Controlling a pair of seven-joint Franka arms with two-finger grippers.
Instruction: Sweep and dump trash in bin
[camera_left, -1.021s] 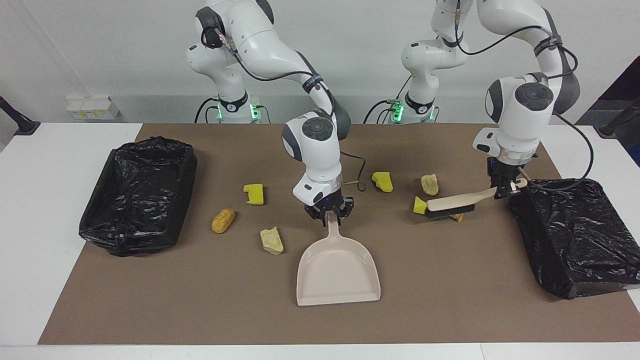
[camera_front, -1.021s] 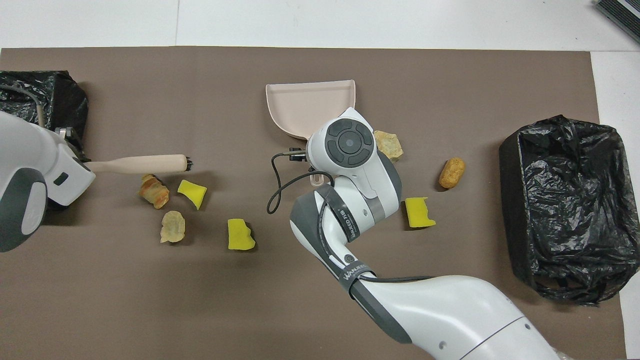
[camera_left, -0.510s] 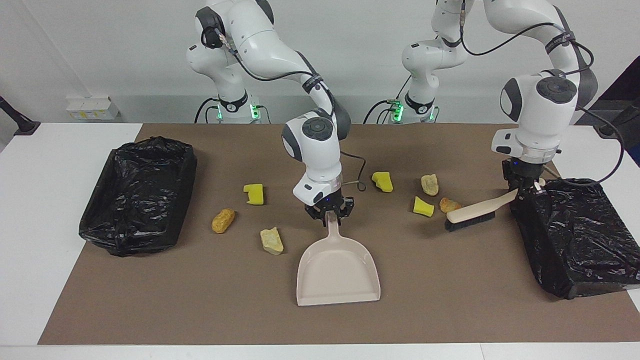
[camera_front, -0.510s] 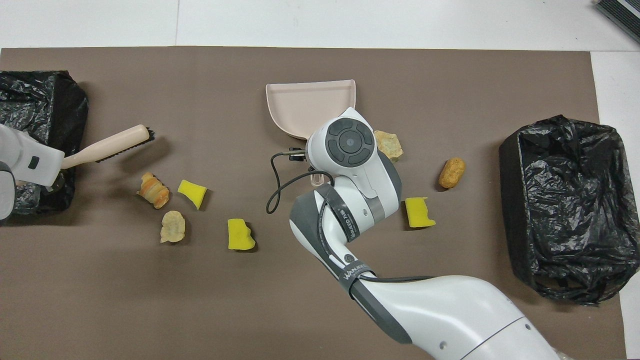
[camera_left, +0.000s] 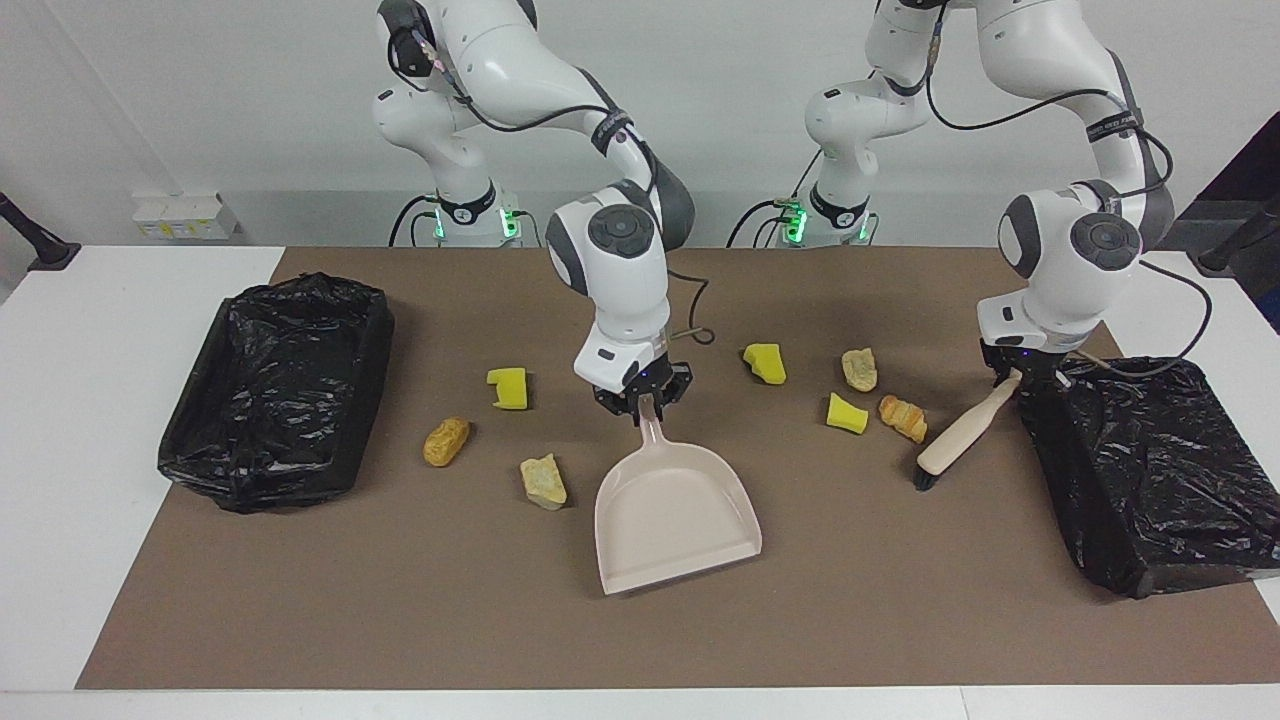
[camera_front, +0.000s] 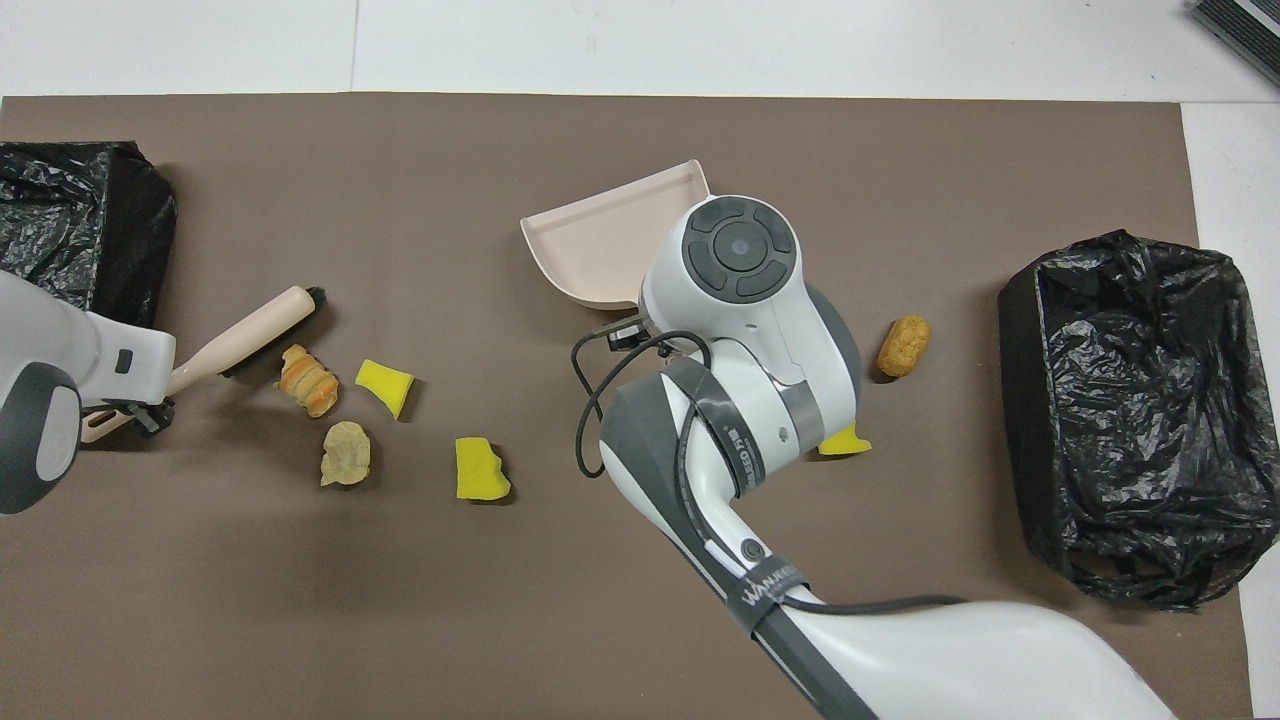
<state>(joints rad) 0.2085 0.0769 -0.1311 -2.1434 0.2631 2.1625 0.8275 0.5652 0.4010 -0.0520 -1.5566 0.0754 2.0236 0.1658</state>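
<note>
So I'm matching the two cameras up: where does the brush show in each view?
Facing view: the brush slants down from the left gripper, beside the black-lined bin.
Overhead view: the brush is at the picture's left edge.
Shared landmark: the striped bread-like lump lies beside its head in both.

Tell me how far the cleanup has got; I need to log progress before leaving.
Done: both tools are picked up. The right end effector is shut on the dustpan handle, the left end effector on the brush.
In hand: the brush slants down beside a bread lump.
Left: all seven pieces of trash lie on the mat, and the dustpan is empty, so sweeping and dumping remain.
</note>
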